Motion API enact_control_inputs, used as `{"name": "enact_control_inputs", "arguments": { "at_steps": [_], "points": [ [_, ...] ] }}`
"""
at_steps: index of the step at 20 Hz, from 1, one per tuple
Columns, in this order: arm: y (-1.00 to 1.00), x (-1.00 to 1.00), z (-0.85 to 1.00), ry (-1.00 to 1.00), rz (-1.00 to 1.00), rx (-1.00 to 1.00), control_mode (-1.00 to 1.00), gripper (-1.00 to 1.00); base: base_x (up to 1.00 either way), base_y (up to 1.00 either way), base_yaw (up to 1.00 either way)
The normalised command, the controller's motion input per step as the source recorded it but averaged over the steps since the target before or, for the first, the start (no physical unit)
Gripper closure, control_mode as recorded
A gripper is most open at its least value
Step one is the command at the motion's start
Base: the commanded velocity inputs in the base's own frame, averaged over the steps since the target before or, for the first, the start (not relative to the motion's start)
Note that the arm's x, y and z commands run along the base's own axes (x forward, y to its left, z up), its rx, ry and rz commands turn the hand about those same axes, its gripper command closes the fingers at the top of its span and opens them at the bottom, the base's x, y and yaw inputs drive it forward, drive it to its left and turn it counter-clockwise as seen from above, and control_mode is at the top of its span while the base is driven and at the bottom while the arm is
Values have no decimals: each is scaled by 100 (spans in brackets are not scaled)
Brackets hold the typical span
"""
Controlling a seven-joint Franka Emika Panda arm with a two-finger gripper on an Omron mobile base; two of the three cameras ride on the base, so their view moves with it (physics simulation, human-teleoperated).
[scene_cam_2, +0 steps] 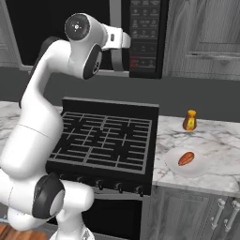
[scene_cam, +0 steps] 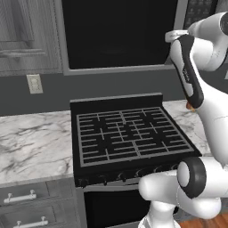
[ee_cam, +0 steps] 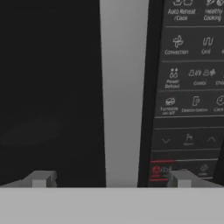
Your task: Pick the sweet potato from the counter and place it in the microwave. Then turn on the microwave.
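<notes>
The gripper (ee_cam: 111,179) stands wide open with nothing between its fingers, raised close in front of the microwave (scene_cam_2: 119,35). One fingertip (ee_cam: 40,179) lies over the black glass door and the other over the dark button panel (ee_cam: 190,87), with the grey door handle (ee_cam: 122,92) running upright between them. The microwave door is shut. The microwave hangs above the black stove (scene_cam_2: 105,136). The sweet potato (scene_cam_2: 186,158) lies on a white plate (scene_cam_2: 199,169) on the counter (scene_cam_2: 220,140), just to the right of the stove and well below the microwave. An orange bottle (scene_cam_2: 189,121) stands on the counter behind the plate, near the wall.
</notes>
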Motion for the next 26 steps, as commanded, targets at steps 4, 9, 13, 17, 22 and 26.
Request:
{"name": "enact_control_inputs", "arguments": {
  "at_steps": [4, 9, 13, 17, 22, 26],
  "points": [
    [-6, 23, 0, 0, 0, 1, -100, -100, 0, 0, 0],
    [-6, 22, 0, 0, 0, 1, -100, -100, 0, 0, 0],
    [-7, 20, 0, 0, 0, 1, -100, -100, 0, 0, 0],
    [-4, 20, 0, 0, 0, 1, -100, -100, 0, 0, 0],
    [-2, 18, 0, 0, 1, 1, -100, -100, 0, 0, 0],
    [-1, 17, 0, 0, 2, 1, -100, -100, 0, 0, 0]
  ]
}}
